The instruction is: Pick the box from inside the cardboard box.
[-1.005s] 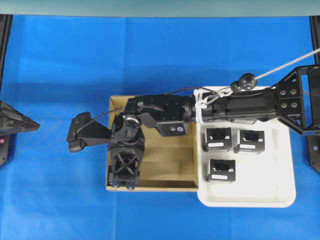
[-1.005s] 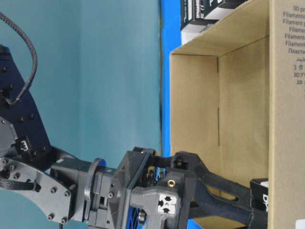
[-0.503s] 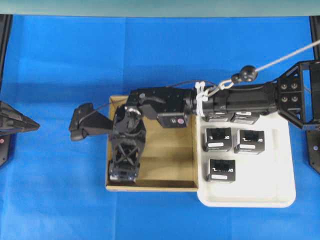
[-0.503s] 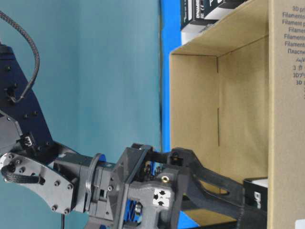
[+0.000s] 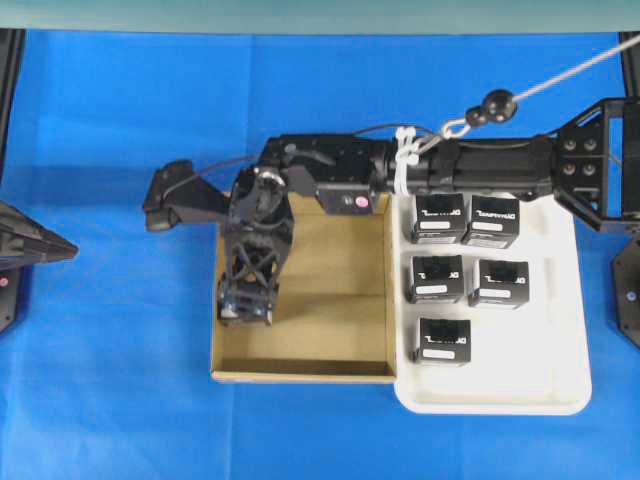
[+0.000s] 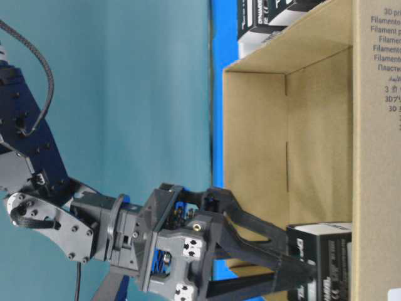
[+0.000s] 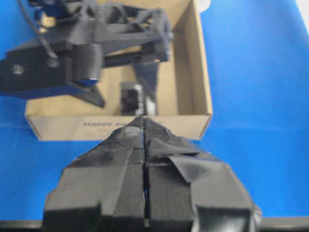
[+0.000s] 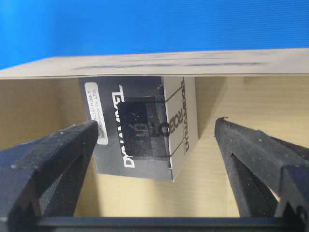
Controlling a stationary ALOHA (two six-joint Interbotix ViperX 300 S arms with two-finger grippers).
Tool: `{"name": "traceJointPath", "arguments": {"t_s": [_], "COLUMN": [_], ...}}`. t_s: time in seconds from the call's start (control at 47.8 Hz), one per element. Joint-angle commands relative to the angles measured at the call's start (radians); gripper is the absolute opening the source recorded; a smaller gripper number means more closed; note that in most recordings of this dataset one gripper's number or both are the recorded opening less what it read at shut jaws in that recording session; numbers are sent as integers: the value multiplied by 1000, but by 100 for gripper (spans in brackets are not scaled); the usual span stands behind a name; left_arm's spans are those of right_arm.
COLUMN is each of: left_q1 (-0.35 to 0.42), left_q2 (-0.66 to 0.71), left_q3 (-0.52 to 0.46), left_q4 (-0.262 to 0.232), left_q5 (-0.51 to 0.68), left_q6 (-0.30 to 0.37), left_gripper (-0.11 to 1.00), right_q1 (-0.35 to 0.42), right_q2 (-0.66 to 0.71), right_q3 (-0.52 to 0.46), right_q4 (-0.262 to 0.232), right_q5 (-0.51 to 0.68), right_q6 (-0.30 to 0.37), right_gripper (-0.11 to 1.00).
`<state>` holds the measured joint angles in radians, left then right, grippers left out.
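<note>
Your right end effector [image 8: 159, 159] stood wide open inside the cardboard box [image 5: 330, 300], gripping nothing; the box [image 8: 140, 130] sat between its fingers against the carton wall. Your left end effector [image 7: 145, 140] was closed, empty.

Taking the cardboard box [image 5: 300, 366] as the landmark: its floor is mostly bare, so there is open room toward its white-tray side and its near wall. Against the wall on the opposite side from the tray stands one box [image 8: 140, 130], leaving no gap there for a finger. The right pincer [image 8: 159, 169] straddles that box with its fingers spread wide, one finger seemingly touching the label side, clear space on the other. The right arm [image 5: 400, 175] spans the carton's far edge, blocking entry there. Beside the carton, the white tray [image 5: 560, 395] holds five boxes. The left pincer [image 7: 145, 159] sits apart, fingers together, over open counter [image 5: 110, 380].
</note>
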<state>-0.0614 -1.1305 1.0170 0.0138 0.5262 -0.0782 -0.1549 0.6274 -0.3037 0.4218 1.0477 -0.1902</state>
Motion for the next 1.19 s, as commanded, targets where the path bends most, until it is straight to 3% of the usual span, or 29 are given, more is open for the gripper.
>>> {"name": "traceJointPath", "arguments": {"t_s": [0.0, 0.251, 0.565, 0.9, 1.173], "left_q1": [-2, -2, -2, -2, -2], "left_q2": [6, 8, 6, 8, -2], "left_q3": [-29, -28, -29, -29, -34], "left_q4": [2, 2, 2, 2, 3], "left_q5": [-9, -9, -9, -9, -9], "left_q6": [-2, 0, 0, 0, 0], "left_gripper": [-7, -7, -7, -7, -7], "right_q1": [-31, -54, -28, -21, -21], "right_q2": [6, 9, 2, -32, -86], "right_q3": [-9, -20, -32, -98, -169], "right_q4": [-14, -14, -8, -11, -14], "right_q5": [-9, -8, -8, -3, 121], "right_q6": [-3, -8, -5, 6, 11], "right_gripper": [100, 100, 100, 100, 100]}}
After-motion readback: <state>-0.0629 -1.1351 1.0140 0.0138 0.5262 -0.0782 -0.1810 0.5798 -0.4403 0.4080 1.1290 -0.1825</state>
